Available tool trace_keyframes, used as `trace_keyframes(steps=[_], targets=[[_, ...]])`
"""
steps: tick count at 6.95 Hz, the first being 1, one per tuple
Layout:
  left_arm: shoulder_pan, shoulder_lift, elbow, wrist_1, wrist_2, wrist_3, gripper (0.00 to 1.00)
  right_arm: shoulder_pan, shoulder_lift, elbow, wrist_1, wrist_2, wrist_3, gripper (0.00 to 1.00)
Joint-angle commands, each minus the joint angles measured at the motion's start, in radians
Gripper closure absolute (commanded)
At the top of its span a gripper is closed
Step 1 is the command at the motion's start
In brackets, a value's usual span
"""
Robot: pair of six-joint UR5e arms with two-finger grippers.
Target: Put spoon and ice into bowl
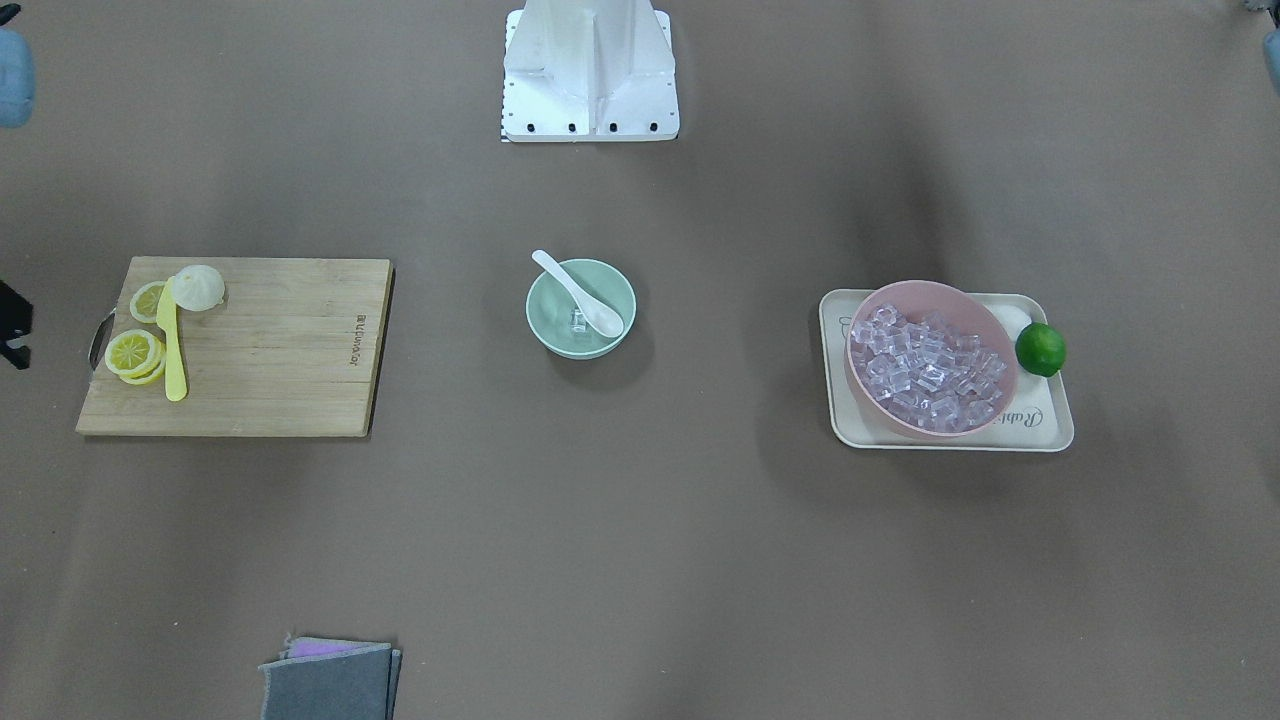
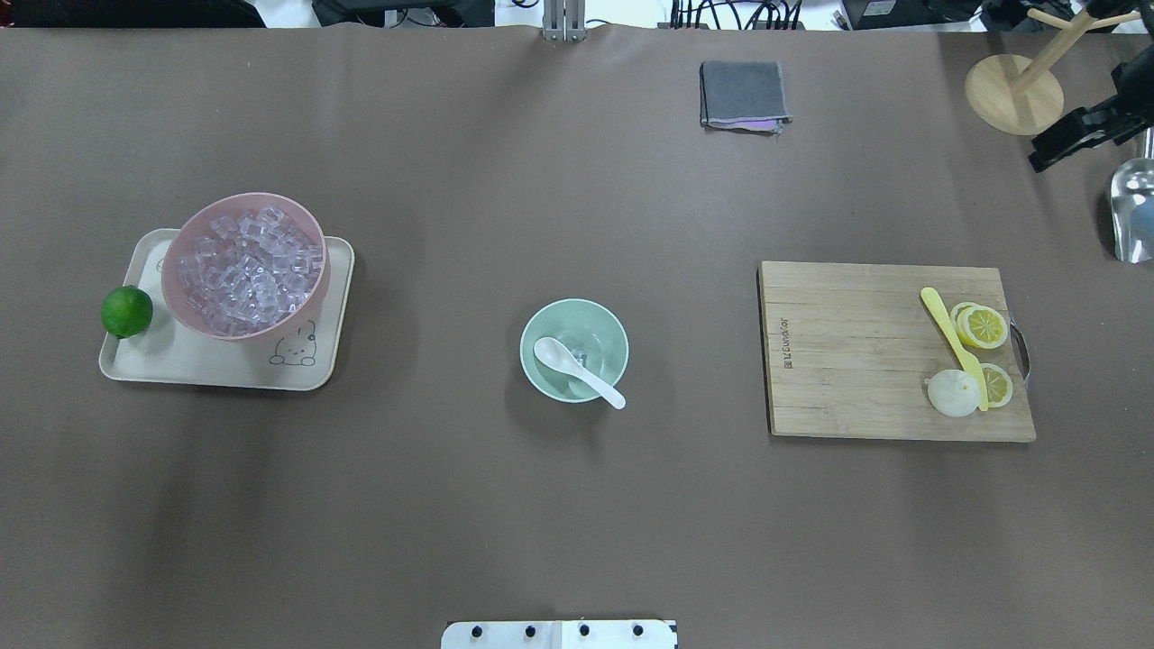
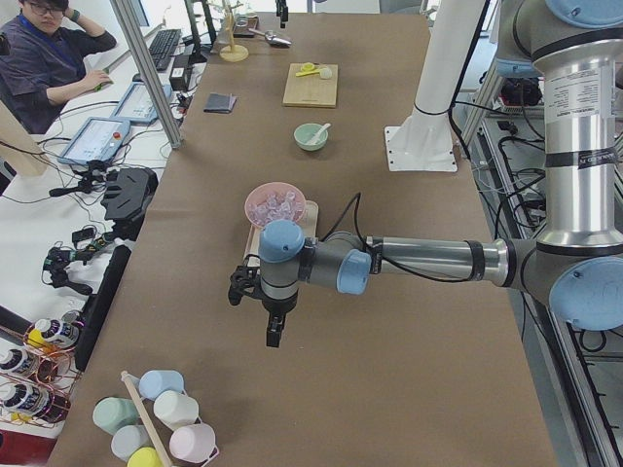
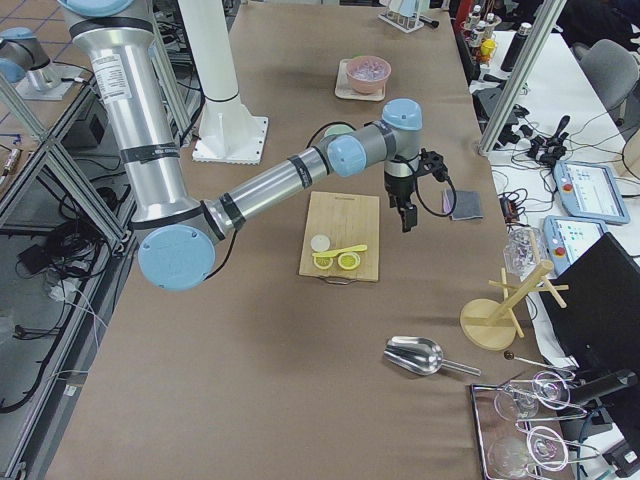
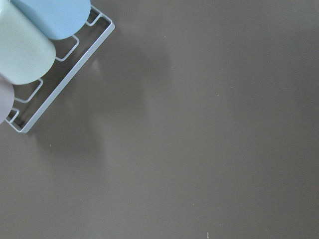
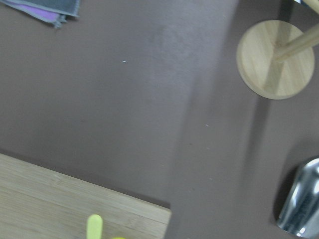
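The pale mint-green bowl [image 1: 600,345] stands at the table's middle, also in the overhead view [image 2: 597,324]. The white spoon [image 1: 585,300] lies in it, scoop inside, handle over the rim [image 2: 606,393]. A clear ice cube [image 1: 578,320] rests in the bowl beside the scoop. My left gripper [image 3: 274,336] hangs far off near the table's left end; I cannot tell if it is open. My right gripper [image 4: 407,220] hovers beyond the cutting board and shows at the overhead view's right edge [image 2: 1041,160]; its jaws are unclear.
A pink bowl [image 1: 930,288] full of ice sits on a cream tray [image 1: 1040,430] with a lime [image 1: 1040,349]. A cutting board [image 1: 280,340] holds lemon slices and a yellow knife [image 1: 172,350]. A grey cloth [image 2: 742,95], metal scoop [image 2: 1131,212] and wooden stand [image 2: 1014,90] lie around.
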Motion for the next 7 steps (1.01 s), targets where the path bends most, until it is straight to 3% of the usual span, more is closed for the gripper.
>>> trace_keyframes(steps=[1, 3, 4, 5, 7], targets=[[-0.003, -0.096, -0.089, 0.303, -0.005, 0.07, 0.01, 0.117, -0.074, -0.073, -0.038, 0.01, -0.23, 0.0], [-0.003, -0.098, -0.076, 0.304, -0.037, 0.146, 0.01, 0.183, -0.173, -0.133, -0.026, -0.008, -0.278, 0.0], [-0.003, -0.095, -0.076, 0.299, -0.048, 0.147, 0.01, 0.247, -0.18, -0.215, -0.011, 0.002, -0.278, 0.0], [-0.006, -0.098, -0.044, 0.296, -0.065, 0.149, 0.01, 0.295, -0.204, -0.259, 0.067, 0.006, -0.282, 0.0], [-0.05, -0.087, -0.009, 0.27, -0.066, 0.15, 0.01, 0.376, -0.287, -0.249, 0.15, 0.149, -0.285, 0.0]])
